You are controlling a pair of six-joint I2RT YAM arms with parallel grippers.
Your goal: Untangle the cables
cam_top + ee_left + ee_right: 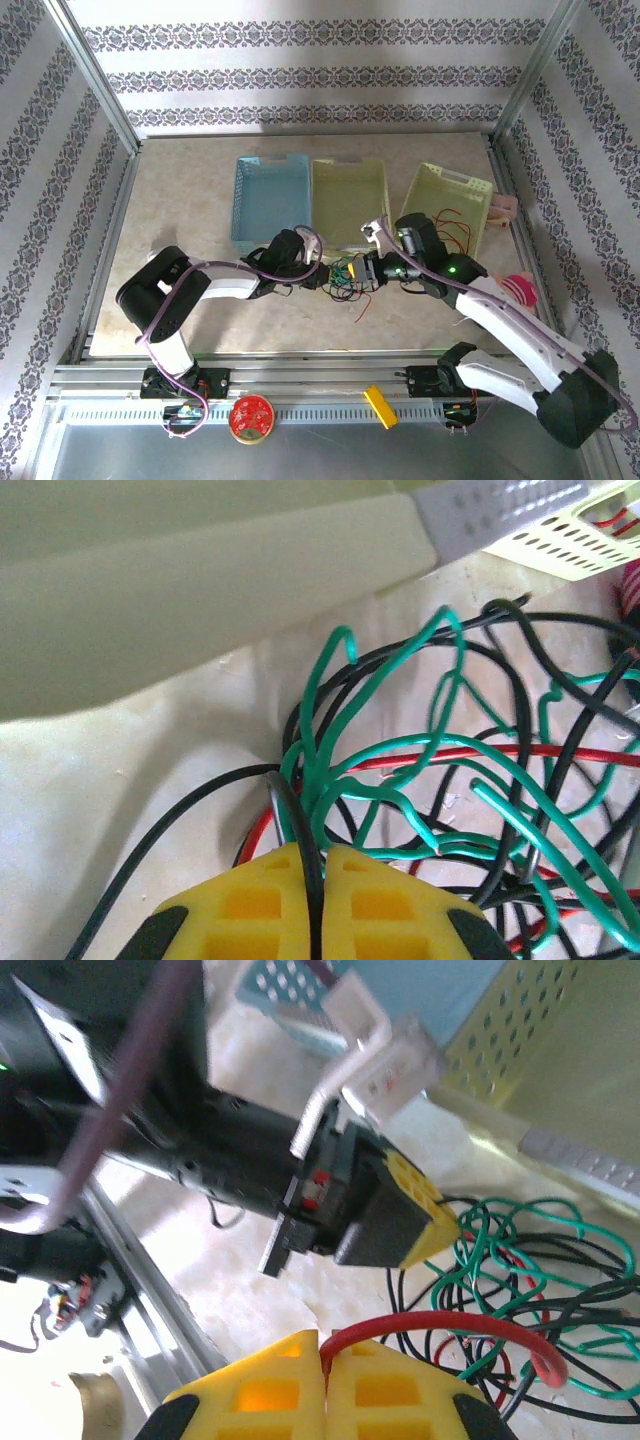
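The cables (347, 276) sit in a tangled clump on the bench (180, 200), just in front of the middle yellow basket (318, 200) and between both claws. The left claw (318, 860) is pinched tight on a black strand (297, 815) — green loops (400, 750) crowd just beyond. The right claw (322, 1345) is clamped on a red strand (440, 1322).

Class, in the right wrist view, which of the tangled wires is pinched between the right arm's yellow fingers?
The red wire, arching up from between the fingers; the green wires and black wires lie beyond, outside that grip.
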